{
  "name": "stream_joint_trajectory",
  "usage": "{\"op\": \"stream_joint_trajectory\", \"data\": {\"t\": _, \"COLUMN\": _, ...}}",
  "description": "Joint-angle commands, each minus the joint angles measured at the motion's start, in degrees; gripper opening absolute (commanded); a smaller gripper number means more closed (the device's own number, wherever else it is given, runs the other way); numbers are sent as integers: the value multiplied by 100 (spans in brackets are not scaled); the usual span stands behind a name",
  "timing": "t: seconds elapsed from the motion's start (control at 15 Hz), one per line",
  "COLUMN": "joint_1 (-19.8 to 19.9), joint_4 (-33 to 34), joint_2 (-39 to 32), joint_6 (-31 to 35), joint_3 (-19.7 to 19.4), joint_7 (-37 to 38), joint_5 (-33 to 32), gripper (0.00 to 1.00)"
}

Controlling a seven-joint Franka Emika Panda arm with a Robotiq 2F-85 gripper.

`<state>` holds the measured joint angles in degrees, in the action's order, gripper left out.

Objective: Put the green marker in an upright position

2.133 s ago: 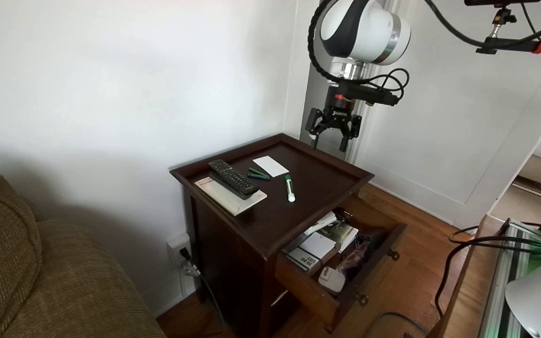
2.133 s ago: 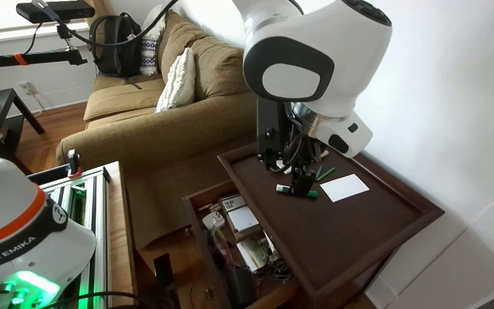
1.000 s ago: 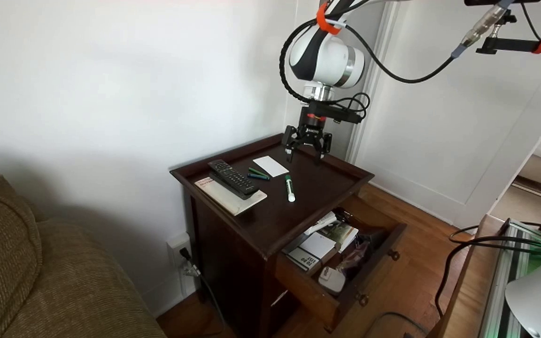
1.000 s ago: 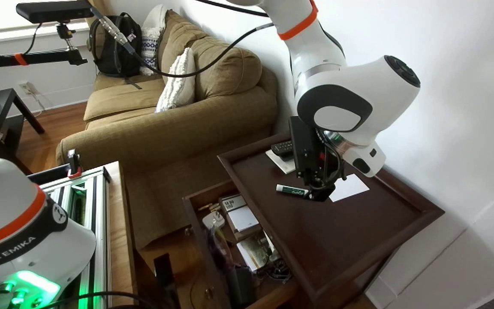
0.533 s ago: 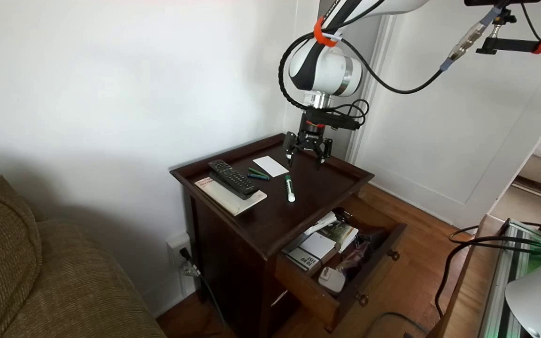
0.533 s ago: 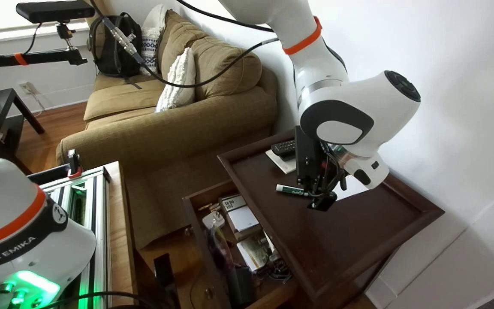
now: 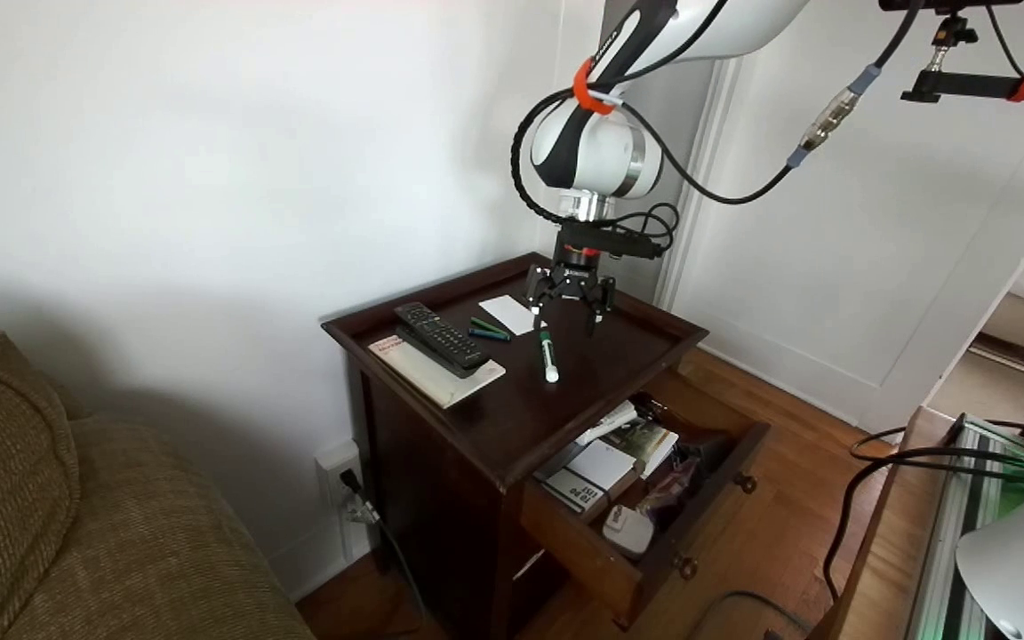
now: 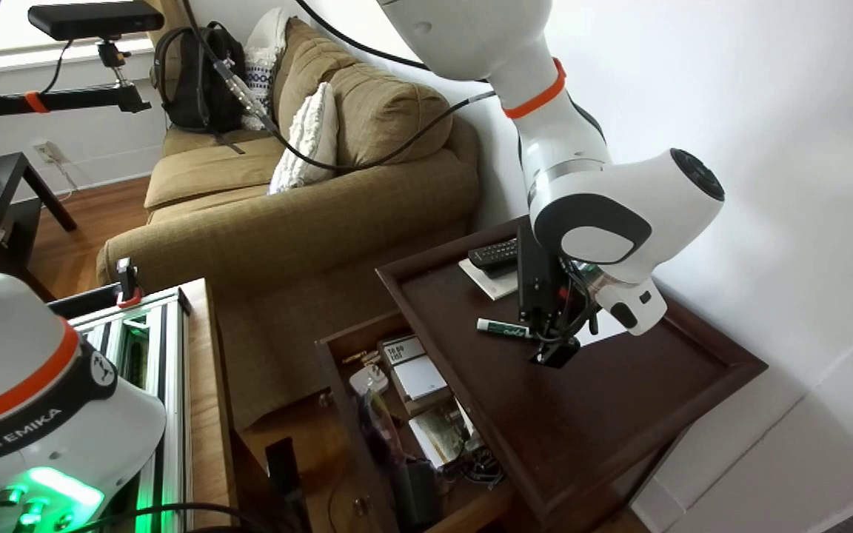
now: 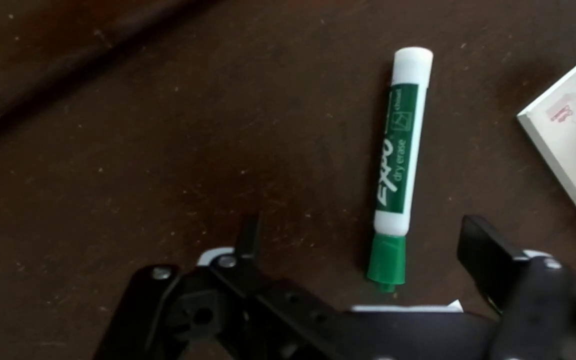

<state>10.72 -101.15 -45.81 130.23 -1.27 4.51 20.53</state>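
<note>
The green marker (image 7: 549, 357) lies flat on the dark cabinet top (image 7: 623, 360). It has a white body, a green label and a green cap. It also lies in an exterior view (image 8: 503, 328), its cap end hidden behind the gripper. My gripper (image 7: 565, 322) points down above the top, near the cap end. In the wrist view the marker (image 9: 400, 150) lies with its cap between the two spread fingers (image 9: 488, 250) of the gripper (image 9: 361, 235), nearer the right one. The gripper is open and empty.
A black remote (image 7: 441, 336) lies on a pale book (image 7: 468, 387). Thin green and blue pens (image 7: 489, 329) and a white card (image 7: 505, 311) lie beyond the marker. The cabinet top has a raised rim (image 8: 456, 389). A filled drawer (image 7: 699, 524) stands open below.
My gripper has moved down and, in an exterior view, to the left, over the cabinet top and close to the marker's cap end. It stays open. The marker has not moved.
</note>
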Motion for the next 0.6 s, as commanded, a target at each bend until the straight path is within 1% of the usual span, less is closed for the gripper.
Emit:
{"op": "stream_joint_trajectory", "data": {"t": 0.0, "joint_1": 16, "joint_4": 595, "joint_2": -440, "joint_6": -363, "joint_3": -13, "joint_7": 172, "joint_5": -51, "gripper": 97}}
{"op": "stream_joint_trajectory", "data": {"t": 0.07, "joint_1": 30, "joint_4": 704, "joint_2": -516, "joint_6": -435, "joint_3": -10, "joint_7": 173, "joint_5": -46, "gripper": 88}}
{"op": "stream_joint_trajectory", "data": {"t": 0.13, "joint_1": 34, "joint_4": 783, "joint_2": -567, "joint_6": -494, "joint_3": -4, "joint_7": 187, "joint_5": -39, "gripper": 85}}
{"op": "stream_joint_trajectory", "data": {"t": 0.2, "joint_1": 29, "joint_4": 864, "joint_2": -618, "joint_6": -546, "joint_3": -10, "joint_7": 206, "joint_5": -46, "gripper": 71}}
{"op": "stream_joint_trajectory", "data": {"t": 0.4, "joint_1": 35, "joint_4": 1075, "joint_2": -759, "joint_6": -679, "joint_3": -14, "joint_7": 227, "joint_5": -49, "gripper": 46}}
{"op": "stream_joint_trajectory", "data": {"t": 0.53, "joint_1": 31, "joint_4": 1178, "joint_2": -809, "joint_6": -789, "joint_3": -35, "joint_7": 249, "joint_5": -60, "gripper": 33}}
